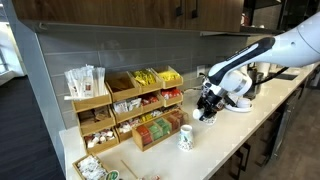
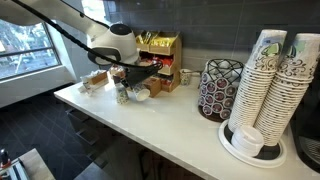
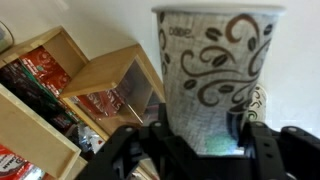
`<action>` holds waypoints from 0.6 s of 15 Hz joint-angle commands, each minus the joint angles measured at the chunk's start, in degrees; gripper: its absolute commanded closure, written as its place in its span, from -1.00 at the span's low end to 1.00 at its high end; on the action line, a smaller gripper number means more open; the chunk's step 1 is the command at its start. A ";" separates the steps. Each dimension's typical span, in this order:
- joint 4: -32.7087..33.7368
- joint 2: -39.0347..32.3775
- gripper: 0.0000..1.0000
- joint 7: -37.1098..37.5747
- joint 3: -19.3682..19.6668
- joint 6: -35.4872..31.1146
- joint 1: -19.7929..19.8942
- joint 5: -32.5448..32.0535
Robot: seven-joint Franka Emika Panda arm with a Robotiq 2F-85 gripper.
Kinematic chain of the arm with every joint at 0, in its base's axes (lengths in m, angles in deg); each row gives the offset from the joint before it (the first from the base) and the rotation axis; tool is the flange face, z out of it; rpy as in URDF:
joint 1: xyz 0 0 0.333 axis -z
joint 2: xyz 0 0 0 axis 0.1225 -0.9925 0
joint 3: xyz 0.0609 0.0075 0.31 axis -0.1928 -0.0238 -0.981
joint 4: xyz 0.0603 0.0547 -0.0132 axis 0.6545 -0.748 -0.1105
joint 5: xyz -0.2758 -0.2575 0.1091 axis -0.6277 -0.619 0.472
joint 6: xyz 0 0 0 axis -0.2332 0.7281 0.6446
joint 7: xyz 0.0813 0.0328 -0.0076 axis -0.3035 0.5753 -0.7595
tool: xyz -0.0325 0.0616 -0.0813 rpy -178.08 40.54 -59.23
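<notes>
My gripper sits around the lower part of a white paper cup with a brown swirl pattern, a finger against each side. The cup is tipped on its side. In both exterior views the gripper is over the white counter, just in front of the wooden racks, with the cup under it. A second patterned paper cup stands on the counter close by; it also shows in the wrist view behind the held cup.
Wooden racks full of tea and snack packets stand against the wall. Tall stacks of paper cups on a round white tray and a wire pod carousel stand further along the counter.
</notes>
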 commanded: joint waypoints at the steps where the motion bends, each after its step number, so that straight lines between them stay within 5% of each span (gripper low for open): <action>1: -3.78 4.62 -0.13 -5.25 3.36 2.90 -3.60 4.35; 8: -5.83 9.56 -0.06 -13.62 6.55 9.65 -7.98 12.76; 9: -3.68 7.09 -0.16 -10.15 6.35 7.93 -8.03 9.92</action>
